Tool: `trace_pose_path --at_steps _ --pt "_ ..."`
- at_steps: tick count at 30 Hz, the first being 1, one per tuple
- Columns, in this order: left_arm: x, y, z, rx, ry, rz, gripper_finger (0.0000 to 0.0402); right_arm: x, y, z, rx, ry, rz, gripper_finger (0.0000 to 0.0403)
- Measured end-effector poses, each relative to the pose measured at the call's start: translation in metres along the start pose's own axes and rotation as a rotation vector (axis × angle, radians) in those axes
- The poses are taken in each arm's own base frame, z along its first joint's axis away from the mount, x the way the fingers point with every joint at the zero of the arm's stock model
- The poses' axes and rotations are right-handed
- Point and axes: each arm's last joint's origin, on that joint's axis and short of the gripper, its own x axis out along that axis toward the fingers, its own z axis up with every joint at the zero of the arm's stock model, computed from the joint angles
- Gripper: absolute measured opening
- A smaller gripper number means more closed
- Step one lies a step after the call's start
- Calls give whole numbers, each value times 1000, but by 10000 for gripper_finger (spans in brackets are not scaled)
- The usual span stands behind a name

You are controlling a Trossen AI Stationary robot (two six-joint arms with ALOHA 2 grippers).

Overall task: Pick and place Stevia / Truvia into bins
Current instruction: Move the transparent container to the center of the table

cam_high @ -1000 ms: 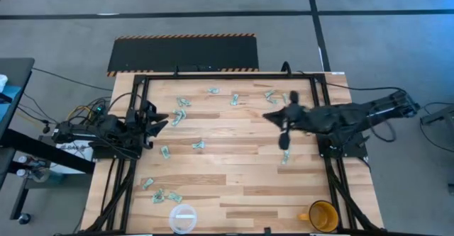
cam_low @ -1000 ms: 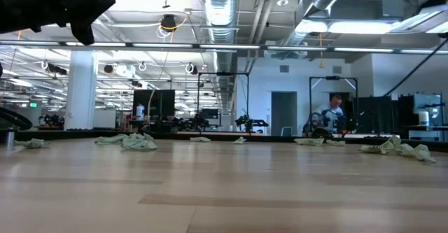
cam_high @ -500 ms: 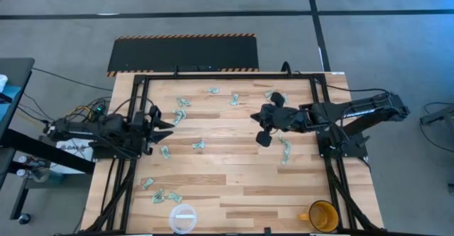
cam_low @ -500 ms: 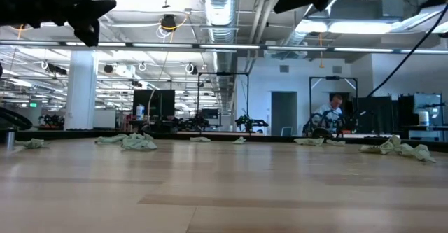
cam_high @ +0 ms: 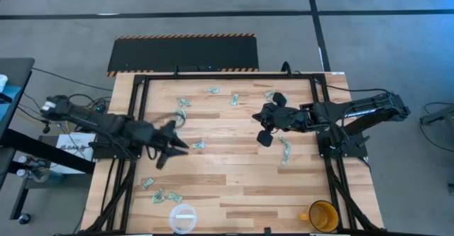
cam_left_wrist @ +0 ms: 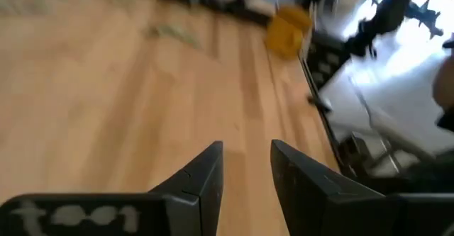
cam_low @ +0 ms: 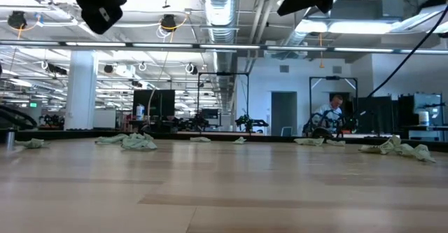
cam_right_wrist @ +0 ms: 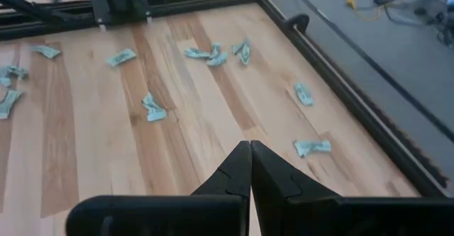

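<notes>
Stevia / Truvia sachets are all over the wooden surface (cam_high: 234, 186), none of them in the cup as far as I can tell. Most sit along the far half, e.g. a loose bunch near the far-left corner (cam_high: 181, 103), a couple by the far edge (cam_high: 213, 90), one just off the left pincer tip (cam_high: 198, 144), one near the right arm (cam_high: 285, 149), and a little cluster at the near-left (cam_high: 164, 195) close to the clear cup (cam_high: 183, 217). The yellow mug (cam_high: 323, 215) at the near-right corner isn't the target.

So this looks like the reach-in stage, nothing picked.

Left arm is stretched over the left-middle of the surface, its pincer (cam_high: 172, 143) held off the wood with the fingers (cam_left_wrist: 206, 179) spread a bit and nothing between them in the wrist view. Right pincer (cam_right_wrist: 250, 166) is pressed together and empty, hovering over the centre-right.

Next move, my guess: the left one drops onto a sachet in the near-left cluster, with the fingers straddling it flat to the wood. These packets are thin, so it'll probably need to press right down to the wood and pinch an edge, then carry it to the cup.
</notes>
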Motion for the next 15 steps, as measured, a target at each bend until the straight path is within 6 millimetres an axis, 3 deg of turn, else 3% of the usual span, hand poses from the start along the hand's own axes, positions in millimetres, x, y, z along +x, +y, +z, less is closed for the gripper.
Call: trace_pose_path --at_steps 7,15 --pt "29 -57 1 50 353 14 107 0 -2 -7 4 66 -18 0" --pt "59 -104 -39 158 675 87 107 0 -2 -8 5 73 -23 0"
